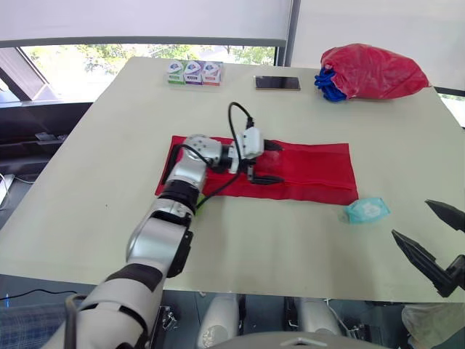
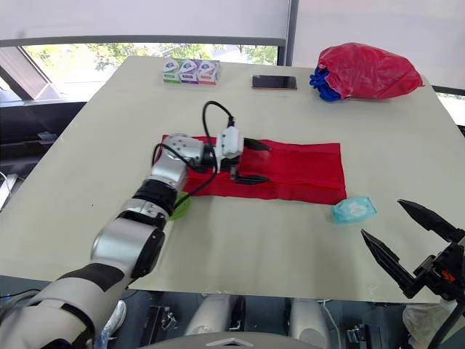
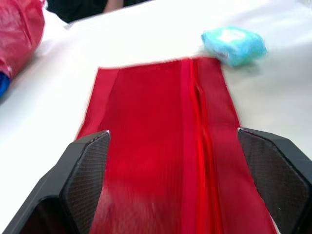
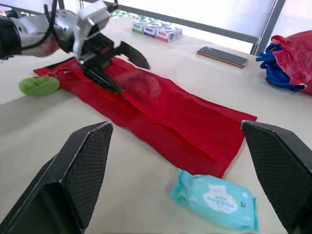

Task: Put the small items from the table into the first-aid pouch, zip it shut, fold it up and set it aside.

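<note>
Three boxes (image 1: 193, 73); one each of pouch (image 1: 305, 171), wipes pack (image 1: 367, 209), phone (image 1: 277, 83), bag (image 1: 374, 71), green item (image 4: 39, 85).

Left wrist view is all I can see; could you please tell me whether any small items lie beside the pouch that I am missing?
Observer: Yes, a green soft item lies on the table beside the end of the red pouch farthest from the blue wipes packet.
Operator: Thank you. Is anything farther away?
Observer: Three small boxes stand in a row at the table's far edge, with a phone lying to their right.
Operator: And where is the right gripper?
Observer: The right gripper hovers at the table's near right edge, jaws open, the packet lying just ahead of it.
</note>
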Tool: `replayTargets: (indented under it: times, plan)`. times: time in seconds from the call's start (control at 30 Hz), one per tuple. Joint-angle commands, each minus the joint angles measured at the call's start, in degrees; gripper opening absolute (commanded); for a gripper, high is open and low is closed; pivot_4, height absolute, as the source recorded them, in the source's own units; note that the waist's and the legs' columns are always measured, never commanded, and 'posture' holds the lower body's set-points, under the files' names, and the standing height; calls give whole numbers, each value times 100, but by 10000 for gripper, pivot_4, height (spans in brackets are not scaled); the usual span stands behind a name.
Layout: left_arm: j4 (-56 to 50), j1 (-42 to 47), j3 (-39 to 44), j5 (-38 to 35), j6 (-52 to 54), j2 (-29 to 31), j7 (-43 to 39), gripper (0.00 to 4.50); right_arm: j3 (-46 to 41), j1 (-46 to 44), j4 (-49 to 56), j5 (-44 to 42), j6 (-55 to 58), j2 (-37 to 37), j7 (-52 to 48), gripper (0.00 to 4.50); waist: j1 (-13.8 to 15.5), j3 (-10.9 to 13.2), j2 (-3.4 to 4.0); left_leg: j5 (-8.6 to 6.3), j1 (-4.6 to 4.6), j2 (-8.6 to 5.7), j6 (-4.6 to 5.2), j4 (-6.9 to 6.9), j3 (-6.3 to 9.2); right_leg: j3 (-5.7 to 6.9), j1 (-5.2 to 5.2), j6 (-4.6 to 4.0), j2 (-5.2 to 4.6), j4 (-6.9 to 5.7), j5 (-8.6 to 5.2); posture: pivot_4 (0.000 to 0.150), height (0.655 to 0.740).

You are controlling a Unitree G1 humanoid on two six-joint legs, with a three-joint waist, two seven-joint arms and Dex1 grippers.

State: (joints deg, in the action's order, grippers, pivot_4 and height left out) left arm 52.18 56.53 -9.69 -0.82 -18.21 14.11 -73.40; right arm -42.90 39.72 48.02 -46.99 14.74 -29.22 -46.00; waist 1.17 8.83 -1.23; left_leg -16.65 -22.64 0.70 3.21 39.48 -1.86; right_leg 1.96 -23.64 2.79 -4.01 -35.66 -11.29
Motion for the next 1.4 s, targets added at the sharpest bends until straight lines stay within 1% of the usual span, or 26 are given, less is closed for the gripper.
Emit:
replayTargets:
  times: [0.03, 0.2, 0.3, 0.43, 0.7, 0.77, 0.8, 0.87, 0.9, 0.93, 0.97, 1.0, 1.07, 1.1, 1.27, 1.4]
  plan:
    - [-73, 135, -198, 301, -39, -340, 667, 44199, 114, -65, 221, 55, -123, 44, 218, 45000, -10, 0, 0, 0, 0, 0, 0, 0, 0, 0, 0, 3, 0, 0, -2, 1500, 7400]
    - [168, 204, -476, 679, -191, -683, 1193, 44199, 270, -59, 304, 208, -182, 98, 373, 45000, -18, 0, 0, 0, 0, -3, 0, 0, 0, 0, 0, 14, -1, 0, -8, 1500, 7400]
    - [494, 368, -686, 1026, -195, -971, 1734, 44199, 325, -32, 422, 235, -192, 155, 518, 45000, -14, 0, 0, 0, 0, -2, 0, 0, 2, 2, -1, 14, 1, 0, -9, 1500, 7400]
    - [836, 476, -847, 1339, -218, -1158, 2283, 44199, 269, 107, 502, 238, -220, 201, 576, 45000, 3, 0, 0, -1, -2, -4, 1, 0, 2, 2, 0, 17, -2, 2, -10, 1500, 7400]
    - [1194, 515, -903, 1514, -321, -1323, 2565, 44199, 171, 324, 512, 251, -342, 227, 611, 45000, -4, 0, 0, -1, -2, -2, 2, 0, 3, 3, -1, 10, -2, 4, -16, 1500, 7400]
    - [1218, 535, -868, 1505, -328, -1337, 2613, 39220, 173, 334, 509, 252, -356, 218, 627, 45000, -3, 0, 0, -1, -2, -2, 2, 0, 3, 3, 0, 9, -3, 4, -16, 1500, 7400]
    - [1221, 538, -846, 1488, -323, -1343, 2632, 38226, 174, 336, 503, 258, -364, 213, 631, 45000, -3, 0, 0, -1, -2, -2, 2, 0, 3, 3, 0, 9, -3, 4, -16, 1500, 7400]
    - [1215, 527, -827, 1470, -334, -1339, 2626, 29833, 180, 355, 492, 261, -381, 207, 625, 45000, -2, 0, 0, -1, -3, -2, 2, 0, 3, 3, -1, 11, -3, 4, -14, 1500, 7400]
    - [1211, 518, -820, 1461, -334, -1337, 2617, 23802, 186, 369, 487, 238, -375, 207, 622, 45000, -2, 0, 0, -1, -3, -2, 2, 0, 3, 3, -1, 10, -3, 4, -14, 1500, 7400]
    - [1203, 512, -821, 1460, -338, -1333, 2603, 20047, 189, 375, 479, 234, -380, 205, 615, 45000, -1, 0, 0, -1, -3, -2, 2, 0, 3, 3, -1, 10, -3, 4, -14, 1500, 7400]
    - [1197, 508, -821, 1459, -341, -1332, 2598, 13679, 190, 374, 463, 233, -387, 203, 611, 45000, -2, 0, 0, -1, -3, -2, 2, 0, 3, 3, -1, 9, -3, 4, -14, 1500, 7400]
    - [1190, 504, -818, 1454, -339, -1330, 2591, 13679, 195, 372, 451, 234, -394, 200, 607, 45000, -2, 0, 0, -1, -2, -2, 2, 0, 2, 3, -1, 8, -3, 4, -15, 1500, 7400]
    - [1182, 501, -811, 1445, -336, -1328, 2579, 3908, 207, 357, 425, 261, -406, 192, 606, 45000, -4, 0, 0, -1, -2, -2, 2, 0, 2, 3, -1, 3, -3, 4, -18, 1500, 7400]
    - [1181, 501, -810, 1443, -334, -1329, 2577, 598, 209, 348, 407, 274, -411, 189, 606, 45000, -5, 0, 0, -1, -2, -2, 2, 0, 2, 3, -1, 0, -3, 4, -21, 1500, 7400]
    - [1164, 509, -795, 1421, -316, -1340, 2563, 598, 175, 325, 276, 470, -320, 197, 813, 45000, -2, 0, 0, -1, -3, -2, 2, 0, 2, 3, -1, -3, -3, 4, -22, 1500, 7400]
    - [1133, 502, -771, 1373, -301, -1333, 2514, 598, 306, 282, 37, 1093, 6, 51, 1201, 45000, -1, 0, 0, -1, -3, -3, 2, 0, 1, 2, -1, -4, -3, 4, -22, 1500, 7400]
